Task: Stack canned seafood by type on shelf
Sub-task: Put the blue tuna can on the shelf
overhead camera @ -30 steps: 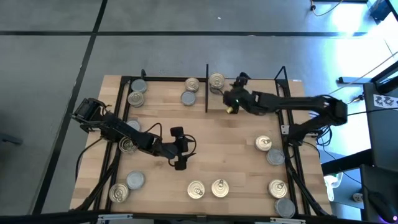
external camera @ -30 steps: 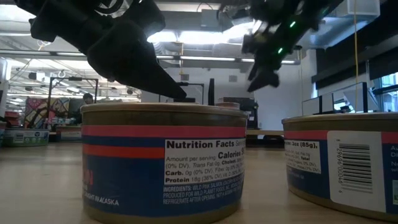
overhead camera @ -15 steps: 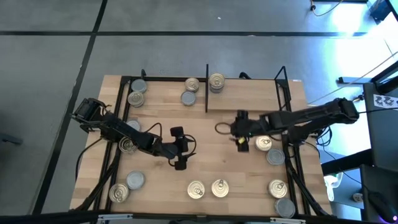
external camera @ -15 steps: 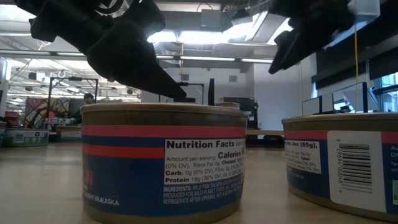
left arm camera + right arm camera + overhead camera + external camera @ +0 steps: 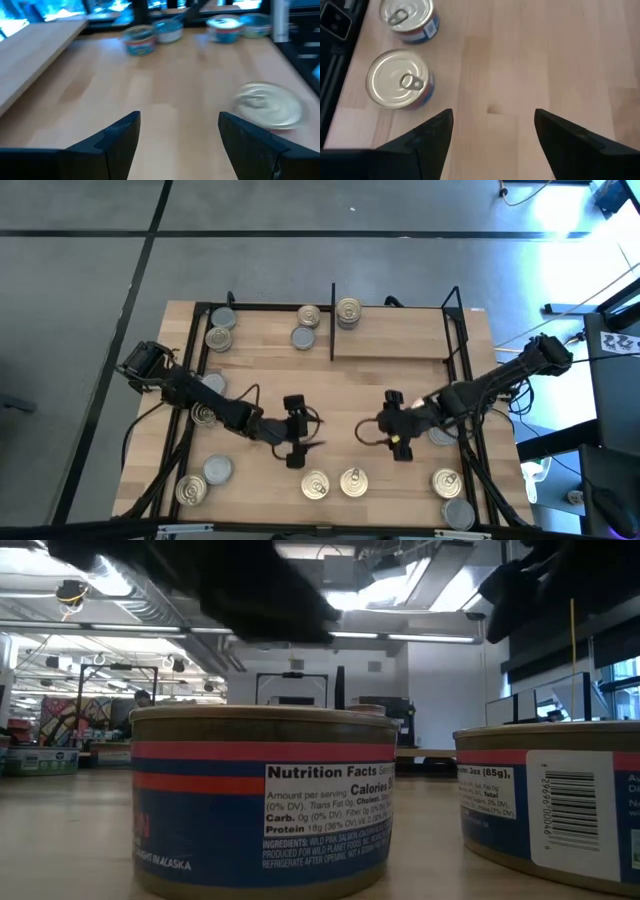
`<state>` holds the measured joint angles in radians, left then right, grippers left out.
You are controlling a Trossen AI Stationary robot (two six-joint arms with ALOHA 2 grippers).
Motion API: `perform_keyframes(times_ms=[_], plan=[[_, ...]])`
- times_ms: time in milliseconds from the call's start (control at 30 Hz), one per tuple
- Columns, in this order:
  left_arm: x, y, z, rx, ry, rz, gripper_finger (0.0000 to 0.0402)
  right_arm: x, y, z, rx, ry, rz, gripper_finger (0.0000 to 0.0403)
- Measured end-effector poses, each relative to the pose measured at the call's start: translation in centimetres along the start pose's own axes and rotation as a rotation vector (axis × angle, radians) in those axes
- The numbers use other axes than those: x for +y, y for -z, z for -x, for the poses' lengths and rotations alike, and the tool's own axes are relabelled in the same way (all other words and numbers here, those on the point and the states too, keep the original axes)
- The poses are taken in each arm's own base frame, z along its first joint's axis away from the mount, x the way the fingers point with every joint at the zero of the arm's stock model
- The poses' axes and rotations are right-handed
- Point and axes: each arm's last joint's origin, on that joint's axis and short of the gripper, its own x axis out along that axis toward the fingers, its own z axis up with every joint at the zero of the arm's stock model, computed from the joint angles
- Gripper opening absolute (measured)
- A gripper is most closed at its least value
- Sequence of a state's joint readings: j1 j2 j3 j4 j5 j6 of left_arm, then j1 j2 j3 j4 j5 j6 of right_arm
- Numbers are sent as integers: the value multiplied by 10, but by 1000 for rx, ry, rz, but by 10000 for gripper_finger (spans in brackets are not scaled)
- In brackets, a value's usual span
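Counter (image 5: 380, 380), light wood, edged with black bars. Shelf (image 5: 395, 340) at the far edge, with a black bar at its left end. Tins: one gold-lidded tin (image 5: 348, 311) on the shelf just right of that bar; a gold tin (image 5: 309, 315) and a grey tin (image 5: 303, 337) just left of it; two more (image 5: 220, 327) at the far left corner. Near edge: a pair of gold pull-tab tins (image 5: 333, 483) side by side at centre, a grey and a gold tin (image 5: 204, 480) at the left, a gold and a grey tin (image 5: 452, 496) at the right. Left pincer (image 5: 297, 442), mid-counter just behind the centre pair, fingers (image 5: 117, 137) spread wide, holding nothing. Right pincer (image 5: 398, 430), mid-counter right of centre, fingers (image 5: 432, 132) likewise wide apart and empty over bare wood, two pull-tab tins (image 5: 402, 80) showing in its wrist view.
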<state>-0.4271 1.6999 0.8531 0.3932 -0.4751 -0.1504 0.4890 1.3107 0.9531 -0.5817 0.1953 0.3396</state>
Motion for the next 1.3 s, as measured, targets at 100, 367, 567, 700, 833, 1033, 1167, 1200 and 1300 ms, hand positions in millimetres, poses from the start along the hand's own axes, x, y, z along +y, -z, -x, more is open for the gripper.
perform_keyframes(times_ms=[100, 367, 567, 700, 833, 1033, 1167, 1200, 1300], plan=[[-23, -6, -5, 28, 39, -24, 265, 16, 5, -3, -2, -9, -1, 280], [-80, -16, -8, 185, 101, -23, 265, 63, 26, -13, -16, 21, 28, 280], [-98, -3, -6, 236, 111, 29, 265, 90, 36, -28, -72, 40, 35, 280], [-101, 10, -11, 283, 100, 64, 265, 100, 41, -40, -81, 31, 24, 280], [-103, 21, -16, 331, 112, 89, 265, 104, 44, -52, -72, 29, 3, 280], [-97, 27, -14, 400, 64, 69, 265, 108, 47, -64, -62, 36, -5, 280], [-91, 29, -12, 449, 15, 61, 265, 110, 48, -71, -67, 40, -6, 280], [-90, 30, -11, 464, 4, 57, 265, 111, 49, -73, -68, 39, -7, 280], [-87, 33, -9, 502, -20, 42, 265, 112, 50, -77, -66, 41, -4, 280]])
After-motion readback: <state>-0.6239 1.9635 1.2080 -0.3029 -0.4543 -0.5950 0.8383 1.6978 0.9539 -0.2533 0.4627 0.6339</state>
